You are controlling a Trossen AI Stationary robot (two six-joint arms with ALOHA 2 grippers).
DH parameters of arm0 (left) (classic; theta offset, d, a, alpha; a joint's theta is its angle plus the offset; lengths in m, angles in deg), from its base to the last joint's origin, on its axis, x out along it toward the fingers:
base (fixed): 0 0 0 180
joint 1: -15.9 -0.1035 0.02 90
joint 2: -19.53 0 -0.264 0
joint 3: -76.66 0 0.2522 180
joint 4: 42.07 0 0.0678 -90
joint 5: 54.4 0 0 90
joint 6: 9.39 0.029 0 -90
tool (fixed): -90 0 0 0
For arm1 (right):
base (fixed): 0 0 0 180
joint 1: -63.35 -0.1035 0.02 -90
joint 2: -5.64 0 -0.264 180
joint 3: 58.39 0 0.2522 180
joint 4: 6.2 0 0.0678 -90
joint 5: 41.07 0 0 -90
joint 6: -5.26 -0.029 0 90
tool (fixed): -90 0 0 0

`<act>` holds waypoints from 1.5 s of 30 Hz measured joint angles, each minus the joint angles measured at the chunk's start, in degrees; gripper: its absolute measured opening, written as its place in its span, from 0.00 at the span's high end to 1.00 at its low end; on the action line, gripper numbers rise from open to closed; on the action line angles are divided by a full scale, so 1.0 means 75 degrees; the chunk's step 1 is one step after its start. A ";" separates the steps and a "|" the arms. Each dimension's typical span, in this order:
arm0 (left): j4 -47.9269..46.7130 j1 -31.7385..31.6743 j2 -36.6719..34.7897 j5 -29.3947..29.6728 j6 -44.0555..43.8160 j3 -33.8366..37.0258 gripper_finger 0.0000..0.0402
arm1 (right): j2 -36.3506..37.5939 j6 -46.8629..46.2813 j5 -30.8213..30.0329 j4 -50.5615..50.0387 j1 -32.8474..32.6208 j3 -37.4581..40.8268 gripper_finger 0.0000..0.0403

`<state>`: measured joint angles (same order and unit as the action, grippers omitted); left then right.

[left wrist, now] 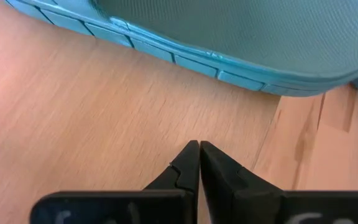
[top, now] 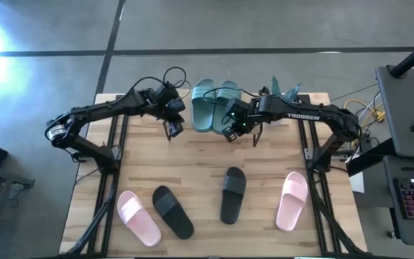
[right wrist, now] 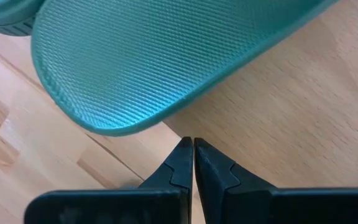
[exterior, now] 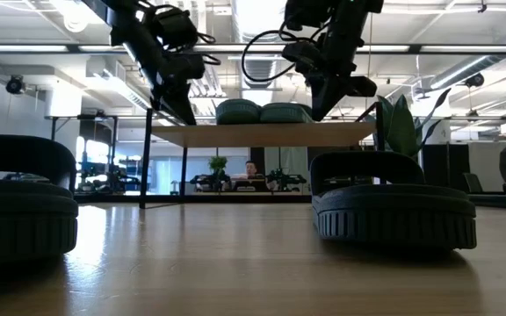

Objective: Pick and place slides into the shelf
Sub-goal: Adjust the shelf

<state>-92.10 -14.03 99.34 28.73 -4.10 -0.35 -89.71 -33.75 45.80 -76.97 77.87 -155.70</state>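
Note:
The teal pair of slides (top: 214, 104) rests sole-down, side by side, on the top board of the shelf (exterior: 262, 134) at the table's far middle. My left gripper (top: 172, 129) hovers shut just left of and nearer than the left teal slide (left wrist: 229, 37). My right gripper (top: 230, 133) hovers shut at the near end of the right teal slide (right wrist: 154, 62). Neither holds anything. Two black slides (top: 172, 211) (top: 233, 194) and two pink slides (top: 138, 217) (top: 292, 200) lie flat along the table's near part.
A green plant (top: 290, 92) stands at the far right beside the shelf. Cables trail off the table's right side (top: 358, 111). The arms' black frames (top: 110, 165) (top: 315, 165) run along both sides. Bare wood (top: 207, 158) lies between the shelf and the near slides.

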 joint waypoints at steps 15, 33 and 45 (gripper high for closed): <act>-0.0167 0.0095 -0.0430 -0.0554 -0.0681 0.0190 1.00 | 0.0000 0.0096 -0.0198 -0.0048 0.0000 0.0000 0.98; -0.1386 -0.0612 -0.2419 0.2163 -0.1909 0.0398 1.00 | 0.0006 0.0216 -0.0411 -0.0364 -0.0003 -0.0009 0.98; -0.1142 -0.0711 -0.2873 0.0529 -0.2679 0.1605 1.00 | 0.0006 0.0210 -0.0440 -0.0384 -0.0050 -0.0009 0.98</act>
<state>-100.67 -19.37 77.79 32.70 -24.19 11.68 -89.66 -32.17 42.50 -79.85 77.50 -155.77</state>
